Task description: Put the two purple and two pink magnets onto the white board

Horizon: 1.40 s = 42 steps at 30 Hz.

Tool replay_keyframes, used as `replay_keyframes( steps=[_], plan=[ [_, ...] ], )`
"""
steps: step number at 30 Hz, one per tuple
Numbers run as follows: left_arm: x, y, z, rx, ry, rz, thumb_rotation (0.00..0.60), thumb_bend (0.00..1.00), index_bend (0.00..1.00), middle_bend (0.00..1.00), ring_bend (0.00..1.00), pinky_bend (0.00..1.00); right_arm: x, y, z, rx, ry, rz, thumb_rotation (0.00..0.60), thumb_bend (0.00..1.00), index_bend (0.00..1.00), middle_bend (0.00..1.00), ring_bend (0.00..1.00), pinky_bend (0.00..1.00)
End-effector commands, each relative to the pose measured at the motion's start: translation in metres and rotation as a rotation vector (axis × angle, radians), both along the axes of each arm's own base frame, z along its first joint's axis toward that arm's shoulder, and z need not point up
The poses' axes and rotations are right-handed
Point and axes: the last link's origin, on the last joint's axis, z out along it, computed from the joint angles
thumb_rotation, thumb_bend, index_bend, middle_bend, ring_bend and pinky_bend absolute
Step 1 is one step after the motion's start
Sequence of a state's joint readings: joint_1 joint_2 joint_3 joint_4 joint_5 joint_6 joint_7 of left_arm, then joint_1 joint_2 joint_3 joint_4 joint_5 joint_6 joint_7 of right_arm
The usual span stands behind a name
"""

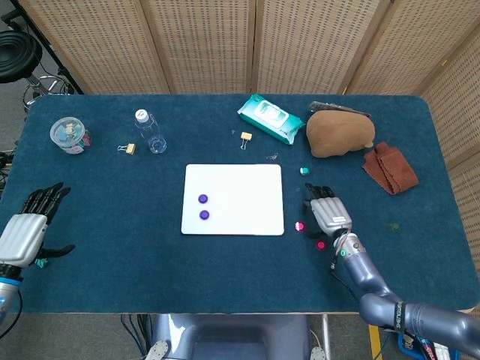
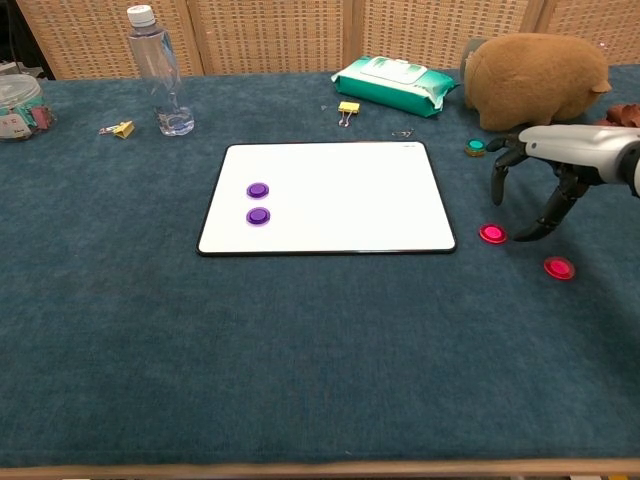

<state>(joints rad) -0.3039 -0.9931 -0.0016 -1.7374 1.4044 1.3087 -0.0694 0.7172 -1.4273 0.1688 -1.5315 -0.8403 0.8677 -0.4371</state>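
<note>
The white board (image 1: 247, 196) (image 2: 350, 200) lies flat in the table's middle with two purple magnets (image 1: 203, 199) (image 1: 204, 215) on its left part, also seen as purple magnets (image 2: 258, 190) (image 2: 259, 215) in the chest view. Two pink magnets (image 2: 492, 234) (image 2: 559, 267) lie on the cloth right of the board; the head view shows them as pink magnets (image 1: 300, 226) (image 1: 321, 244). My right hand (image 1: 329, 214) (image 2: 560, 165) hovers over them, fingers spread and pointing down, holding nothing. My left hand (image 1: 26, 229) hovers open at the far left edge.
A water bottle (image 1: 151, 132), a jar (image 1: 69, 135), binder clips (image 1: 127, 148) (image 1: 246, 137), a wipes pack (image 1: 271, 118), a brown plush (image 1: 339, 133), a brown cloth (image 1: 390, 168) and a green magnet (image 1: 304, 171) lie around the back of the blue table (image 1: 112, 255).
</note>
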Motion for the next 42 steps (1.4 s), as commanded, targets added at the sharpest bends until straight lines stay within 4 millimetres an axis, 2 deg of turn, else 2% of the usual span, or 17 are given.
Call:
replay_keyframes(
  steps=[1,36,42],
  plan=[
    [0.0,0.0,0.001,0.001,-0.002,0.002,0.6,0.1,0.0,0.0,0.0,0.0,0.0,0.0,-0.003,0.005,-0.003,0.0,0.6,0.21,0.42,0.0,0.0,0.0],
    [-0.001,0.001,0.0,-0.006,-0.002,0.005,0.6,0.1,0.0,0.0,0.0,0.0,0.004,-0.004,-0.02,0.031,-0.02,-0.011,0.6,0.22,0.44,0.0,0.0,0.0],
    [-0.001,0.002,0.0,-0.006,-0.003,0.005,0.6,0.1,0.0,0.0,0.0,0.0,0.003,-0.006,-0.02,0.031,-0.015,-0.016,0.6,0.27,0.43,0.0,0.0,0.0]
  ],
)
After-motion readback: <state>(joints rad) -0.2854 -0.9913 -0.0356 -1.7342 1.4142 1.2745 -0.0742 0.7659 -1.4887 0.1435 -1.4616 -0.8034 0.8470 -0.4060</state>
